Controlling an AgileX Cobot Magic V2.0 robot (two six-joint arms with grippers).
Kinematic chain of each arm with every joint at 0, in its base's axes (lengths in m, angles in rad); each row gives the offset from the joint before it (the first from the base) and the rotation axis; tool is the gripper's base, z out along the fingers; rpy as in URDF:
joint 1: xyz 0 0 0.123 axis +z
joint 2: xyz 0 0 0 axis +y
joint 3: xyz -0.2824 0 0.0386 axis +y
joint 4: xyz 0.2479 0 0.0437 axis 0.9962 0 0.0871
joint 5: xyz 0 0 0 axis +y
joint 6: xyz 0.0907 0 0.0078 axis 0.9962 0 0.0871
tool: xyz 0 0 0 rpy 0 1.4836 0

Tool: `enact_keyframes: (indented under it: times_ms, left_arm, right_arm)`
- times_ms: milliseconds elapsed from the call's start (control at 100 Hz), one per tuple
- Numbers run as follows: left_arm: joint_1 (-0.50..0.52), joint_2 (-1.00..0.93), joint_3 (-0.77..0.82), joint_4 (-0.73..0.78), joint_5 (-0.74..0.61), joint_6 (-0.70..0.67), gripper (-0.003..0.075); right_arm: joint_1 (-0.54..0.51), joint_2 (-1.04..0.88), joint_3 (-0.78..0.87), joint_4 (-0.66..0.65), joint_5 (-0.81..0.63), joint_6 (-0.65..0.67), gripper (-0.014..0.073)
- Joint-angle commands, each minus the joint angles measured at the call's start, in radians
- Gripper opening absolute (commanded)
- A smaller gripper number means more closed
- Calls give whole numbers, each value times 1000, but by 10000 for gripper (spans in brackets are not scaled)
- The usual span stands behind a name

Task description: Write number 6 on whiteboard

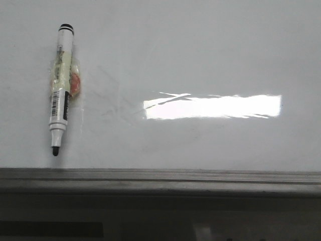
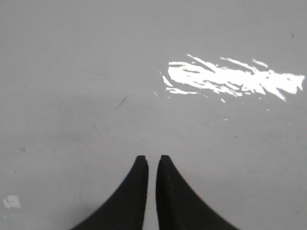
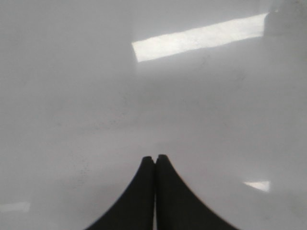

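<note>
The whiteboard (image 1: 200, 50) lies flat, glossy pale grey-white, and fills most of the front view. No number 6 shows on it in any view. A white marker (image 1: 61, 88) lies on the board at the left, uncapped, with its black tip towards the near edge and a yellowish wrap with an orange patch round its middle. Neither gripper shows in the front view. My left gripper (image 2: 152, 158) hangs over bare board (image 2: 72, 57), its jaws nearly together with a thin slit and nothing between them. My right gripper (image 3: 155, 157) is shut and empty over bare board (image 3: 72, 72).
A grey metal rail (image 1: 160, 176) runs along the board's near edge. A bright white rectangular glare (image 1: 213, 106) lies at the board's middle right. Faint smudges sit beside the marker. A short thin dark mark (image 2: 121, 102) shows in the left wrist view.
</note>
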Motion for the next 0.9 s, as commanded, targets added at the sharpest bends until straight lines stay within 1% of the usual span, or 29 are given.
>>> enact_keyframes:
  times_ms: [0,40,70,110,140,200,270,350,440,490,560,700,810,890]
  left_arm:
    - [-5,43,-38,-27,-84,27,195]
    - [-5,49,-38,-41,-114,27,277]
    - [-5,54,-38,-43,-139,27,321]
    - [-5,62,-32,-54,-195,27,364]
    - [-5,69,-27,-62,-238,27,378]
    - [-5,77,-24,-66,-306,27,377]
    - [-5,84,-24,-66,-351,27,377]
    - [-11,83,-24,-59,-379,27,377]
    - [-55,83,-26,-49,-392,27,377]
    - [-98,83,-26,-49,-392,27,377]
    - [-184,93,-26,-49,-392,27,377]
    - [-407,144,-26,-51,-400,27,377]
    - [-559,194,-26,-51,-410,27,378]
    - [-662,246,-26,-99,-434,19,379]
  right_arm:
    - [-7,19,-38,2,-84,-2,-64]
    - [-7,21,-36,2,-86,-2,-64]
    - [-7,22,-34,4,-88,-2,-64]
    - [-7,23,-30,6,-86,-2,-64]
    - [-7,23,-28,6,-82,-2,-64]
    - [-7,23,-28,10,-66,-2,-64]
    - [-7,23,-28,20,-66,-2,-64]
    - [-7,23,-28,20,-66,-2,-64]
    - [-7,23,-28,21,-66,-2,-64]
    - [-7,23,-28,21,-66,-2,-64]
    - [-7,23,-28,24,-66,-2,-64]
    - [-7,23,-28,24,-66,-2,-64]
    - [-7,23,-28,24,-68,-2,-64]
    - [-7,23,-28,24,-66,-2,-64]
